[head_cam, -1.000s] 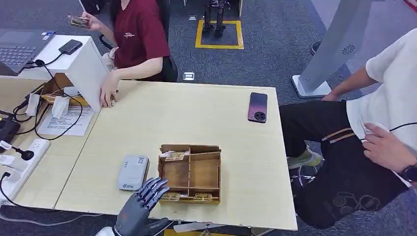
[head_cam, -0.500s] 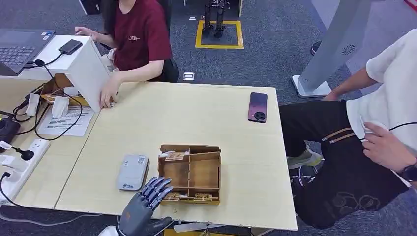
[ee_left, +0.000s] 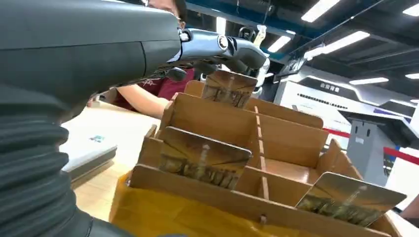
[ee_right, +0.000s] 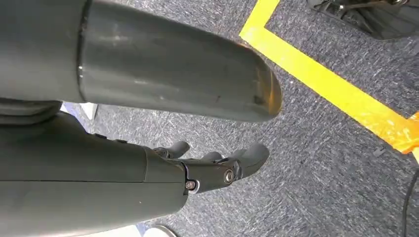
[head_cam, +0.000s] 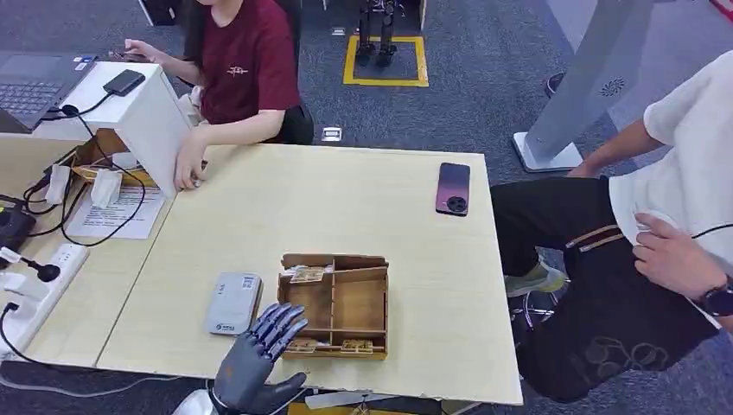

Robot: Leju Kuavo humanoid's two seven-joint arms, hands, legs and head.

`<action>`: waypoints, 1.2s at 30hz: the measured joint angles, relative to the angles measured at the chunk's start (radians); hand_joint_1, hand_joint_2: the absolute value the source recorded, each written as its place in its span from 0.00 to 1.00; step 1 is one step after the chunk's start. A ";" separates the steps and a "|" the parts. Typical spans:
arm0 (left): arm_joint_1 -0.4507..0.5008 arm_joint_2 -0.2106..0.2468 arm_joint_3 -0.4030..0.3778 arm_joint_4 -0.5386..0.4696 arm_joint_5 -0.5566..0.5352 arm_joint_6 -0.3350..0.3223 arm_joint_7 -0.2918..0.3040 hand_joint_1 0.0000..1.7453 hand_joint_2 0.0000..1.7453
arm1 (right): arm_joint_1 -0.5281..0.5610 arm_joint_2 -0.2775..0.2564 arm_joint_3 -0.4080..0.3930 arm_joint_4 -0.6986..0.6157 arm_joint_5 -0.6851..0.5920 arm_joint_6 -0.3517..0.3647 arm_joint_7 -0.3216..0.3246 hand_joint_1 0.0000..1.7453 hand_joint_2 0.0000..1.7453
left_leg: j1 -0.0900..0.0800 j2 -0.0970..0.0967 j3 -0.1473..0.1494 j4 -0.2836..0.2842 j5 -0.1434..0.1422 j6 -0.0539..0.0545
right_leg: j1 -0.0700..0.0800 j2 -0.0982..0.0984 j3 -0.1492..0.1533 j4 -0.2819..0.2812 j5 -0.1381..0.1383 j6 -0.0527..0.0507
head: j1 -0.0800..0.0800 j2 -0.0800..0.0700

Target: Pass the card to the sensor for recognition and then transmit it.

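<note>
I see the cards standing on edge in a wooden box [head_cam: 333,305] near the front of the table [head_cam: 346,199]. The nearest card [ee_left: 205,157], brownish with a printed picture, leans in the front-left slot; another card [ee_left: 352,198] leans in the front-right slot, and a third [ee_left: 228,88] stands at the back left. The grey sensor [head_cam: 233,303] lies flat just left of the box. My left hand [head_cam: 255,359] hovers at the box's front-left corner with its fingers [head_cam: 281,322] spread and stretched forward over the near edge, holding nothing; I cannot tell whether they touch the wood. My right hand [ee_right: 217,165] hangs over the grey carpet [ee_right: 316,148] beside a yellow floor line [ee_right: 336,96], fingers open and stretched out, empty. A phone [head_cam: 454,188] lies far on the table's right side.
</note>
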 joint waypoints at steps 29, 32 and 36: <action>-0.023 -0.013 0.000 0.032 0.041 -0.001 0.008 1.00 1.00 | -0.006 0.008 -0.009 0.000 0.011 0.000 0.000 0.00 0.00 | 0.000 0.000 0.000 0.000 0.000 0.000 | 0.000 0.000 0.000 0.000 0.000 0.000 | 0.000 0.000; -0.025 -0.009 -0.001 0.033 0.047 0.002 0.007 1.00 1.00 | -0.007 0.008 -0.010 0.000 0.011 0.000 0.000 0.00 0.00 | 0.000 0.000 0.000 0.000 0.000 0.000 | 0.000 0.000 0.000 0.000 0.000 0.000 | 0.000 0.000; -0.030 -0.009 -0.001 0.033 0.049 0.004 0.004 1.00 1.00 | -0.007 0.008 -0.010 -0.001 0.011 0.000 0.000 0.00 0.00 | 0.000 0.000 0.000 0.000 0.000 0.000 | 0.000 0.000 0.000 0.000 0.000 0.000 | 0.000 0.000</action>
